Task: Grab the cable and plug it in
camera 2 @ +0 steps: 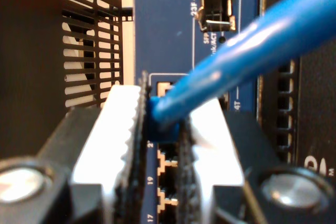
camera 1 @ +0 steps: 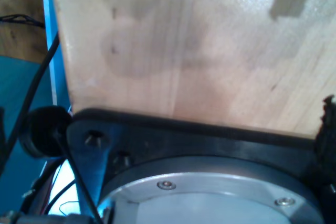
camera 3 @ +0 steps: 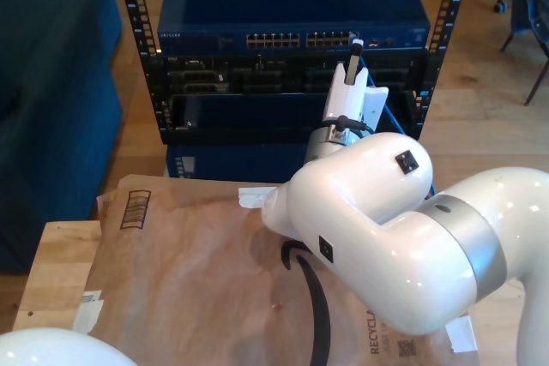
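My second gripper [camera 2: 160, 145] is clamped on the cable [camera 2: 252, 51] right at its plug, pressed up to the switch [camera 3: 292, 6] ports in the rack [camera 3: 137, 57] — barely any room there. Plug itself is mostly hidden btw the pads [camera 2: 123, 129], so can't tell if it's seated. First gripper's state: open — its cam just sees bare wood [camera 1: 184, 45].

Wooden table [camera 3: 53, 267] carries flattened brown cardboard [camera 3: 197, 289], which covers most of it. Bare wood shows along the table edge at the exterior view's left. White tape scrap [camera 3: 87, 313] lies by the cardboard's edge there.
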You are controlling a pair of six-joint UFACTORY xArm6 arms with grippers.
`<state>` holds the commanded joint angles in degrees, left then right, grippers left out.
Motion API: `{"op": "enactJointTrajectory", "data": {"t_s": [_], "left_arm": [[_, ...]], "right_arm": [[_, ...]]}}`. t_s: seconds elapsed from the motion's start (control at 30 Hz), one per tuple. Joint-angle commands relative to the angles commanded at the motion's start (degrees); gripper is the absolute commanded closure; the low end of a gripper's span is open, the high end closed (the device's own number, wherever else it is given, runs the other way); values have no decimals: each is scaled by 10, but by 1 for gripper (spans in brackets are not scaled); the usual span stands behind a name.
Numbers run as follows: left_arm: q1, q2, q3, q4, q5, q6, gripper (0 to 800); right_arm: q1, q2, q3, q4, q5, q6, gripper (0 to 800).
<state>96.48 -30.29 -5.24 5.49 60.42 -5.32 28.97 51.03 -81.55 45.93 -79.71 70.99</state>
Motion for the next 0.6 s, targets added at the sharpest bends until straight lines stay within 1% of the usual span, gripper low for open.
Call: {"op": "enactJointTrajectory", "data": {"t_s": [0.6], "left_arm": [[0, 0, 0, 0, 0, 0, 0]], "right_arm": [[-1, 1, 3, 1, 0, 0, 800]]}}
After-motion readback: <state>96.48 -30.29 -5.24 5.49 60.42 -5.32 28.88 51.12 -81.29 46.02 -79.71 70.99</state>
